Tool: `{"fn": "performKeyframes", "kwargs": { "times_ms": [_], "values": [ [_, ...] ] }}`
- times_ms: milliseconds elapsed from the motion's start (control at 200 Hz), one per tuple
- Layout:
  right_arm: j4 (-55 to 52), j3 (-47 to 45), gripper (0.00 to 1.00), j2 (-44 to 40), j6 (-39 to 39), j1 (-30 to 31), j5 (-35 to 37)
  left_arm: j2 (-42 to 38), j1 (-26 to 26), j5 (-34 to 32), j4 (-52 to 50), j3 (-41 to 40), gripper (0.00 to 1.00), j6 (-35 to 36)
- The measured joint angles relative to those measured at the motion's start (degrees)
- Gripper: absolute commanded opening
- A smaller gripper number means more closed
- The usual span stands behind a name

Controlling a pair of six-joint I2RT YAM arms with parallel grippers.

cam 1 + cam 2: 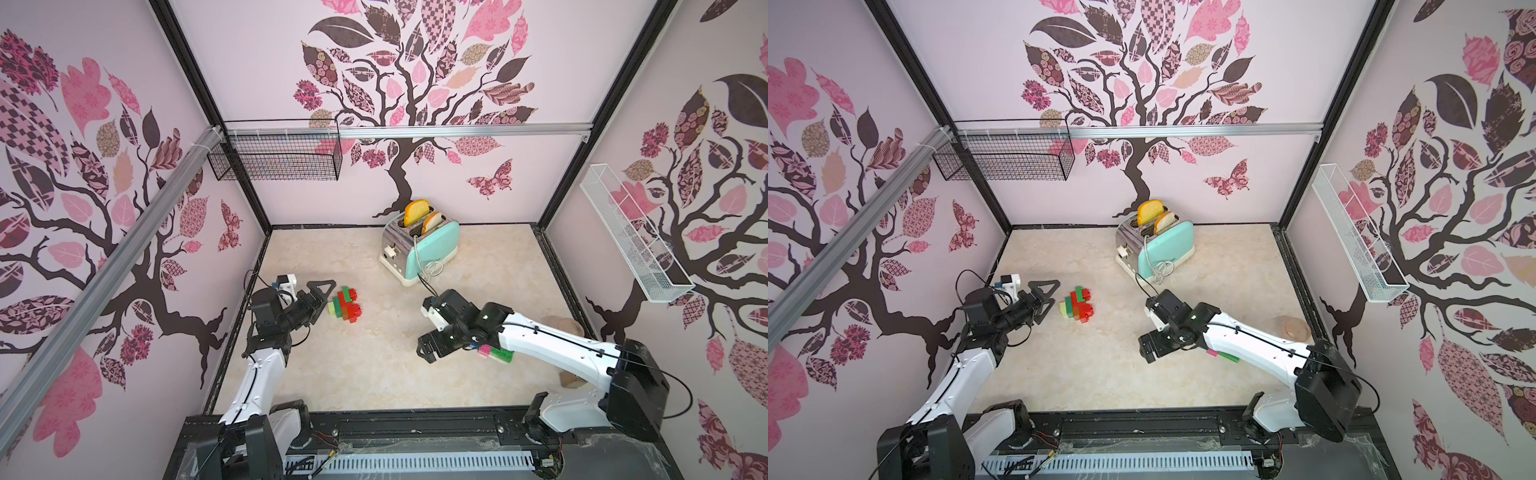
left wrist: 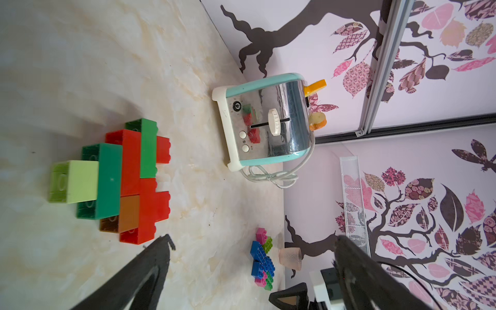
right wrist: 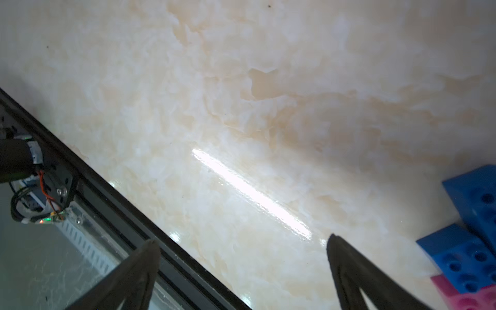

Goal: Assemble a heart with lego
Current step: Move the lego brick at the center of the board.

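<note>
A flat cluster of red, green and lime lego (image 1: 345, 305) (image 1: 1079, 305) lies on its side on the marble floor at left; the left wrist view shows it large (image 2: 120, 177). My left gripper (image 1: 326, 301) (image 1: 1050, 303) (image 2: 252, 239) stands open just beside it, holding nothing. A second lego cluster of blue, pink and green (image 1: 496, 353) (image 1: 1223, 354) (image 2: 261, 261) (image 3: 472, 214) lies mostly hidden under my right forearm. My right gripper (image 1: 424, 349) (image 1: 1145, 347) (image 3: 243, 240) is open over bare floor, apart from those bricks.
A mint and chrome toaster (image 1: 419, 245) (image 2: 265, 120) with two bread slices and a loose cord stands at the back. A translucent cup (image 1: 1296, 328) (image 2: 290, 257) lies by the right wall. A black wire basket (image 1: 274, 156) and a white one (image 1: 636, 241) hang on the walls.
</note>
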Motion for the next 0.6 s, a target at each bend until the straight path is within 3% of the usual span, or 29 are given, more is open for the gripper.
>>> {"fn": "performKeyframes", "kwargs": {
  "times_ms": [150,370,600],
  "values": [
    [-0.5,-7.2,0.99,-6.6,3.5,-9.1,0.4,0.0,-9.2,-1.4,-2.3,1.6,0.97,2.7],
    [-0.6,-7.0,1.00,-8.5,2.2,-17.1,0.7,0.2,-23.9,-7.3,-6.3,3.5,0.97,7.7],
    [1.6,-7.0,1.00,-3.2,-0.5,-20.3,0.8,3.0,-29.4,-11.3,-6.6,3.5,0.97,9.2]
  ]
}}
